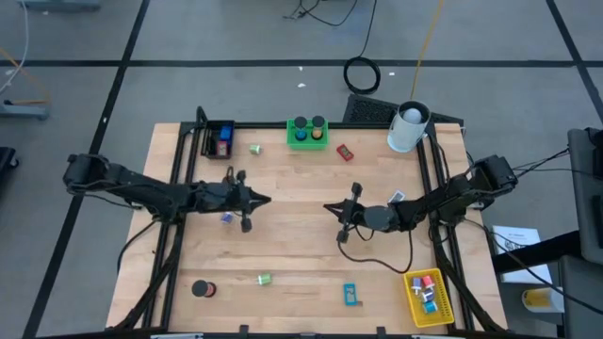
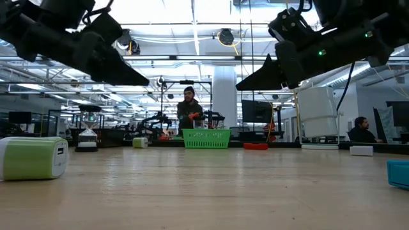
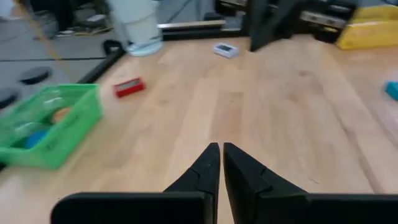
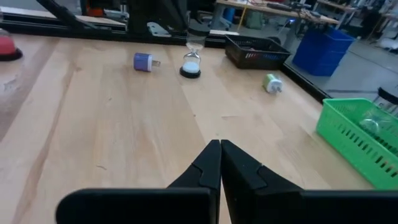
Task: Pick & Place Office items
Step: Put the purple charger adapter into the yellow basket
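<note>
Both grippers hover above the middle of the wooden table, tips facing each other, and neither holds anything. My left gripper (image 1: 266,200) (image 3: 220,149) is shut. My right gripper (image 1: 328,207) (image 4: 219,146) is shut too. Office items lie scattered on the table top. A red block (image 1: 345,152) (image 3: 129,87) and a green-and-white plug adapter lie at the far side. A purple piece (image 1: 227,217) (image 4: 143,61) lies under the left arm. An hourglass with red sand, a green piece (image 1: 265,279) (image 2: 32,158) and a cyan piece (image 1: 350,294) lie near the front edge.
A black bin (image 1: 219,139) and a green bin (image 1: 307,133) stand at the far edge, and a yellow bin (image 1: 429,295) at the near right corner. A white cylinder (image 1: 408,127) stands far right. A small hourglass (image 4: 190,62) stands by the left arm. People show beyond the table.
</note>
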`<state>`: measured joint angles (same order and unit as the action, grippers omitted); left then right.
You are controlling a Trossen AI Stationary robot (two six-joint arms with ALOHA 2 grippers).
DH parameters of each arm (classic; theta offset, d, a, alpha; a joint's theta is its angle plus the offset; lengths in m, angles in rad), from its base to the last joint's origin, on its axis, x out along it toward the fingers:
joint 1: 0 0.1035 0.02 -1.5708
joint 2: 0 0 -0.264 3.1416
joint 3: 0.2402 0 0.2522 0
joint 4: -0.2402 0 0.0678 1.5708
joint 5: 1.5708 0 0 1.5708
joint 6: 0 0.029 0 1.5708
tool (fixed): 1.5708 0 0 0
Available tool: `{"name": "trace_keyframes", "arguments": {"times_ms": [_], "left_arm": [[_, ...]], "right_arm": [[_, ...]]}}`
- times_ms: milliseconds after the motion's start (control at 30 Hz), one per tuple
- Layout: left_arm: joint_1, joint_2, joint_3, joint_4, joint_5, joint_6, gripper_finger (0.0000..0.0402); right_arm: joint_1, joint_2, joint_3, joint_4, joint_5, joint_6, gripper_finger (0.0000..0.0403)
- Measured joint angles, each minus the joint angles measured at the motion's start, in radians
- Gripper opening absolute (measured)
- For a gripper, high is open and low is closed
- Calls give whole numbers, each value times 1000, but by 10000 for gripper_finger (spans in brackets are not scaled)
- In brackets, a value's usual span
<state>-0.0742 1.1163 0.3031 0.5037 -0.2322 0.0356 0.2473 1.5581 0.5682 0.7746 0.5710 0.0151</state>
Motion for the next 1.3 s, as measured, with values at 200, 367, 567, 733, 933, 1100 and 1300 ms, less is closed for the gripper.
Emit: {"name": "trace_keyframes", "arguments": {"times_ms": [200, 367, 567, 733, 933, 1100, 1300], "left_arm": [[5, 128, 5, 184, 124, -52, 30], [0, 156, 41, 172, 153, -77, 21], [-32, 156, 86, 174, 135, -69, 13], [-50, 156, 190, -14, 132, -100, 38], [-126, 156, 327, -307, 35, -38, 22], [-187, 156, 408, -547, -110, -154, 7], [-255, 156, 415, -666, -145, -265, 15]], "right_arm": [[2, 0, 0, -2, 0, -2, 4], [3, 0, 0, -9, -1, -3, 4], [3, 0, 0, -23, 0, -4, 4], [3, 0, 0, -25, 0, -4, 4], [3, 0, 0, -52, -1, -4, 4], [3, 0, 0, -55, -1, -1, 4], [3, 0, 0, -54, -1, 0, 4]]}}
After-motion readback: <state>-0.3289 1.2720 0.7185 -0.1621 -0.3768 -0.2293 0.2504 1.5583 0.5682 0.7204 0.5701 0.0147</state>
